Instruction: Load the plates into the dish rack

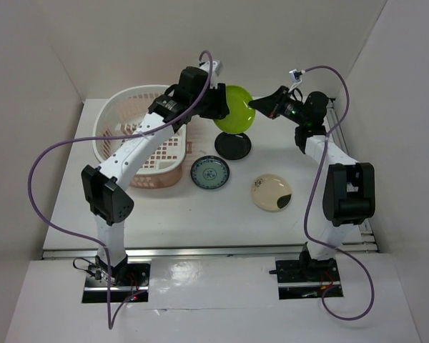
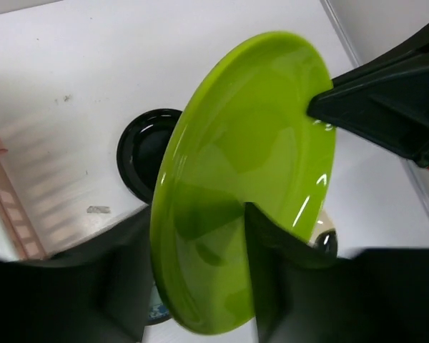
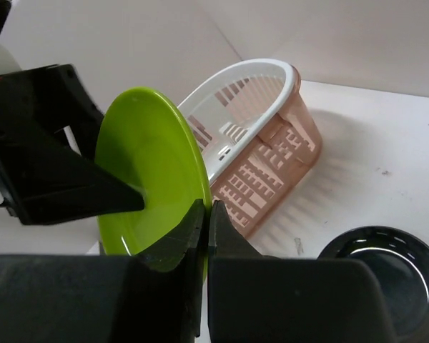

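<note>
Top external view: lime green plate hanging on edge in air, just right of dish rack. Left fingers closing around rack-side rim, right fingers pinching opposite rim. Black plate, patterned plate, cream plate lying on table, right of dish rack.

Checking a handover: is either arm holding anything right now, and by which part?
Only the right arm holds the green plate: the right gripper has its jaws clamped on one side of the rim, the left gripper is still closing on the opposite side.
</note>
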You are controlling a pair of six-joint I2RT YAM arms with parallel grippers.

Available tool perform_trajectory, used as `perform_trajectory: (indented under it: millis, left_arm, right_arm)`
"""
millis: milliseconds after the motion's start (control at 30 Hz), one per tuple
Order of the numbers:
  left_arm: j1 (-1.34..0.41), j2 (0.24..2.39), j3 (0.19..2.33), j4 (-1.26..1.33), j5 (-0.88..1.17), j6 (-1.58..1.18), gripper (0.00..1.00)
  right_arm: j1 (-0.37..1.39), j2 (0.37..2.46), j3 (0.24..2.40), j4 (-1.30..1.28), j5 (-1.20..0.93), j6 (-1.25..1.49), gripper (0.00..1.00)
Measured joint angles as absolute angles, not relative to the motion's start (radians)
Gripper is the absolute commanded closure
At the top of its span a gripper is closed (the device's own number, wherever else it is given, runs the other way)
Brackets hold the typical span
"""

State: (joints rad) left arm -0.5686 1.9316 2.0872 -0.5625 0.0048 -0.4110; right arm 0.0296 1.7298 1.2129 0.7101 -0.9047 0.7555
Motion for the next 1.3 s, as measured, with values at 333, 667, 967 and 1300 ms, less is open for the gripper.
perform_trajectory:
  millis: [333,667,967,1300]
  left_arm:
    - [-0.577,1.916,2.089,-0.538,0.039,-0.430,1.00]
    - [-0.581,1.900,2.085,-0.556,-0.235,-0.356,1.00]
    - [-0.553,1.783,1.942,-0.472,-0.606,-0.165,1.00]
    - [-0.265,1.720,1.716,-0.348,-0.735,-0.059,1.00]
  right_arm:
    - [0.033,1.780,1.217,0.733,-0.934,0.753,0.89]
    - [0.049,1.824,1.257,0.703,-0.870,0.760,0.00]
    - [0.048,1.960,1.334,0.670,-0.815,0.762,0.00]
    - [0.048,2.111,1.408,0.613,-0.800,0.754,0.00]
